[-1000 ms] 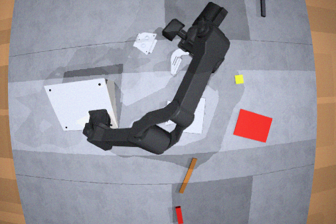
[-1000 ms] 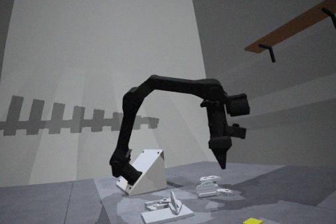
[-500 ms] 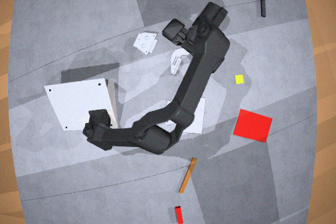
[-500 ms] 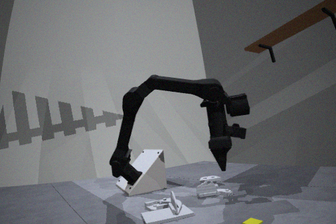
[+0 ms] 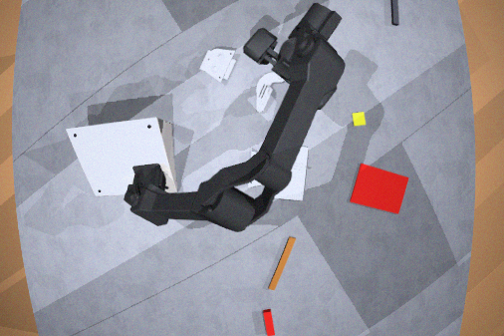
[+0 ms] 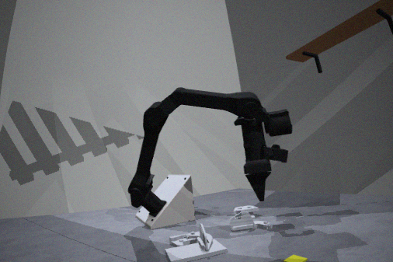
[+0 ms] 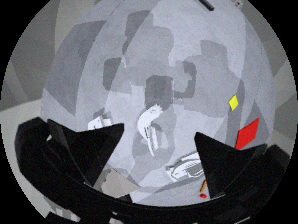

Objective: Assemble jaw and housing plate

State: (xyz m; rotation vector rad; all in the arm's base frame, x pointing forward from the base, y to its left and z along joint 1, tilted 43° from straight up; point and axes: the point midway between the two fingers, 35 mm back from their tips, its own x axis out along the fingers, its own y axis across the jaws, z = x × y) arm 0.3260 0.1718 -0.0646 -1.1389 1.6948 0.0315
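The claw (image 6: pixel 262 199) (image 7: pixel 160 132) is standing wide open and holding nothing, its fingers pointing down over the floor and straddling the loose jaw (image 5: pixel 262 94) (image 6: pixel 265 225) (image 7: pixel 145 124) in the wrist view, with air showing beneath the tips from outside. The loose jaw is lying low on the floor, between the white plate (image 5: pixel 216 63) (image 6: pixel 246 208) (image 7: pixel 99 123), which I am taking for the housing plate, and the base (image 5: pixel 298 183) (image 6: pixel 182 255) (image 7: pixel 172 173), and it is touching neither. The base is carrying white parts that are crowding together, so I cannot tell the fitted jaw's teeth from the free pin. The step in hand is probably picking up the loose jaw; nothing is going onto the free pin yet. I am expecting a light, stiff piece, hard plastic by its look, smooth enough to be slipping or swivelling under a poor grip. Its curved outline is offering few parallel faces, so the straighter middle of the body is looking like the best hold, leaving the toothed end and pin hole free. Squeezing hard on the thin tip would be risking a twist or a chipped edge, and meshing the teeth will be needing a steady, untilted grip.
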